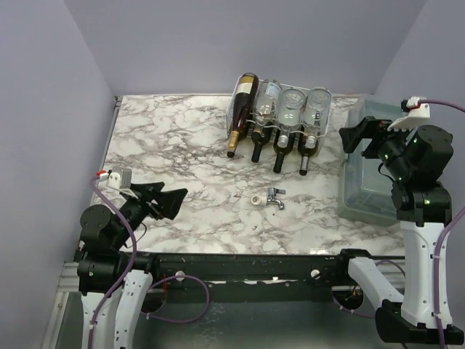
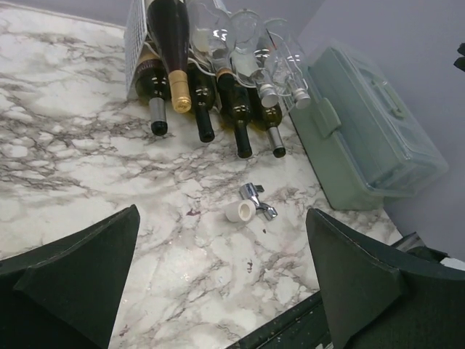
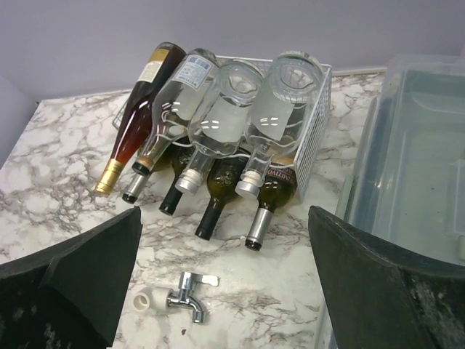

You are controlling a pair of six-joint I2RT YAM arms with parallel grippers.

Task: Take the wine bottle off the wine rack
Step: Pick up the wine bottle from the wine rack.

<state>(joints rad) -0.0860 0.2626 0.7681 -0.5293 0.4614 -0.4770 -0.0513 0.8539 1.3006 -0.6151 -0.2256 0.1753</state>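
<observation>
The white wire wine rack [image 1: 234, 109] stands at the back centre of the marble table, with several bottles lying in it, necks pointing toward me. On its upper tier lie a dark amber wine bottle [image 1: 243, 109] with a gold foil neck at the left and clear bottles [image 1: 293, 109] beside it. Dark green bottles [image 1: 282, 149] fill the lower tier. My left gripper [image 1: 163, 201] hovers open over the near left of the table, far from the rack. My right gripper [image 1: 363, 137] hangs open to the right of the rack, above the bin. Neither holds anything.
A translucent grey-green lidded bin [image 1: 370, 174] sits at the right edge, next to the rack. A small chrome tap with a white fitting [image 1: 270, 198] lies on the marble in front of the rack. Purple walls close in the left, back and right sides.
</observation>
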